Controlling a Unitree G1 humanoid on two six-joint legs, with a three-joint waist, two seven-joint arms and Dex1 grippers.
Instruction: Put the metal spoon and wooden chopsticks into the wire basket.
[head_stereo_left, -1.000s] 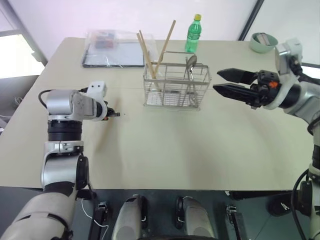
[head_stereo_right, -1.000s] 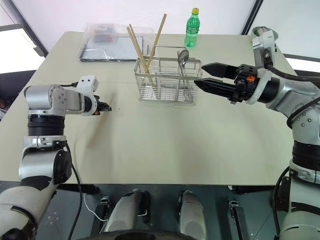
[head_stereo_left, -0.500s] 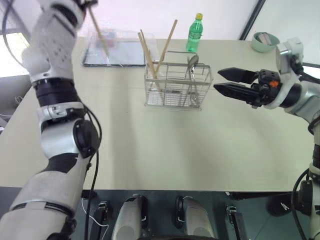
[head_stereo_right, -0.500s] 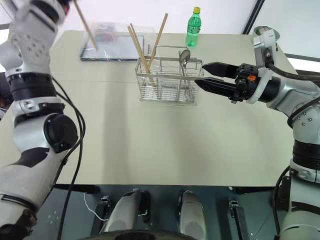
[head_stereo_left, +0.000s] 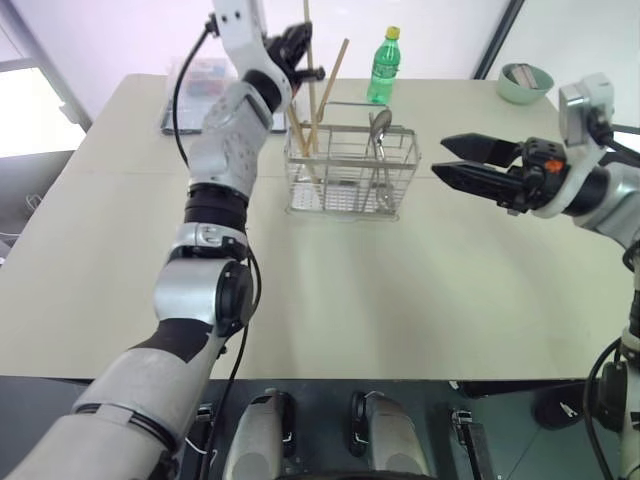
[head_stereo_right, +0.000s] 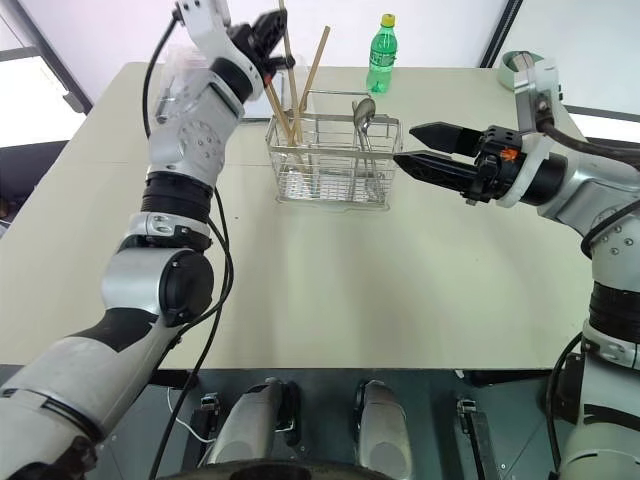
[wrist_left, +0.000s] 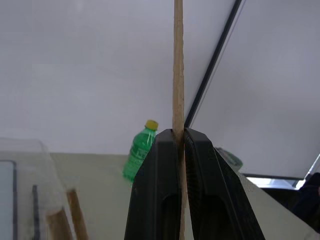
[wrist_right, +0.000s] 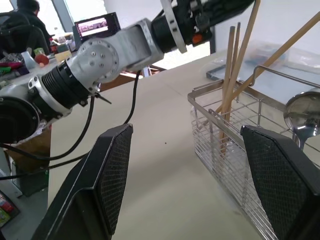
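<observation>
Item: thin light-brown wooden chopstick (wrist_left: 178, 75), upright, clenched in my left pincer (head_stereo_left: 297, 45) above silver wire-grid basket (head_stereo_left: 352, 170) near table's far edge, for dropping in; right pincer (head_stereo_left: 470, 165) released, idle.

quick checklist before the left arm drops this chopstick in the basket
1. Left end effector shut on the held chopstick: ok.
2. Stick upright: ok.
3. Stick over the basket: over its left end, exact cell cannot tell.
4. Spoon already in the basket: ok.
5. Three chopsticks already standing inside, lean toward the drop spot: not ok, may collide.
6. Right end effector open, apart from the basket: ok.
</observation>
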